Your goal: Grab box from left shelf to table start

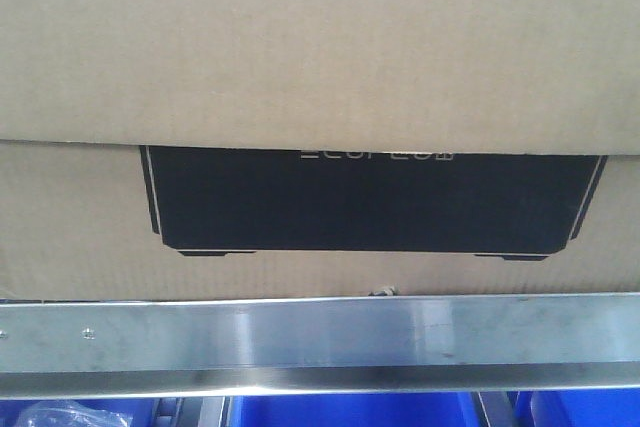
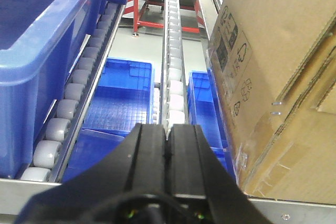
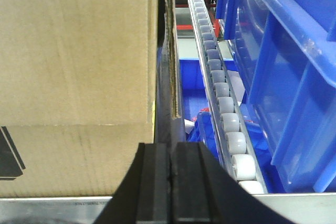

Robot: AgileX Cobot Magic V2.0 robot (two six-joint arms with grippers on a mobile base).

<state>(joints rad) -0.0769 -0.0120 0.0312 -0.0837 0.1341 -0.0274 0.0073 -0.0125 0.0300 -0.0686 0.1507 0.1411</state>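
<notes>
**Two-sided flanking position**

Front: large brown corrugated cardboard box (image 1: 320,57) on silver-railed metal shelf (image 1: 320,337).
Left wrist: black left gripper (image 2: 169,145), fingers together; box (image 2: 283,51) to its right.
Right wrist: black right gripper (image 3: 169,171), fingers together; box (image 3: 73,51) to its left.

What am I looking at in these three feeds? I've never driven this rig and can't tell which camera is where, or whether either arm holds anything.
It is a two-armed robot facing shelving. The front camera sees the cardboard box, its black printed panel above the shelf's silver front rail. The other two cameras sit on the wrists. The left gripper is shut and empty, with the box on its right and a blue bin beside a roller track on its left. The right gripper is shut and empty too, the box on its left, blue bins on its right.
</notes>
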